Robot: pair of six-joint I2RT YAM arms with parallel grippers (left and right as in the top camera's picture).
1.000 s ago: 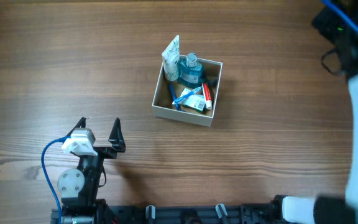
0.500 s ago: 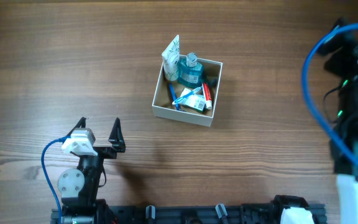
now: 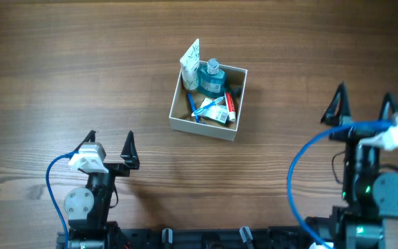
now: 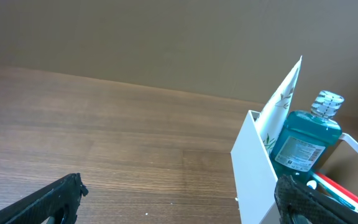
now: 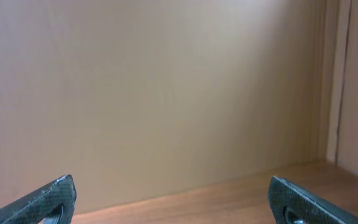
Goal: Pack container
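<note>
**At the middle of the surface: a filled box, both claws well apart from it**

Just behind centre on the wooden surface (image 3: 81,55) sits the container (image 3: 202,128), turned slightly askew. It holds a teal bottle (image 3: 211,79), a white tube (image 3: 190,61) leaning on the back-left corner, a blue toothbrush (image 3: 200,111) and a red tube (image 3: 229,104). The left claw (image 3: 110,136) and the right claw (image 3: 363,97) both stand wide apart and hold nothing, each near its own front corner.

The box looks light, with thin card walls likely to bow if one is pinched mid-span. A hold near a corner, or a push low on a wall, seems safer. The upright bottle could topple if the box is jolted.

The overhead view alone shows everything in the box and both claws together. The left wrist view shows the near wall (image 4: 253,163) edge-on and how far the tube and bottle rise above the rim. The right wrist view shows only a blank wall, a strip of wood and its own spread claw (image 5: 171,190), with no container.
</note>
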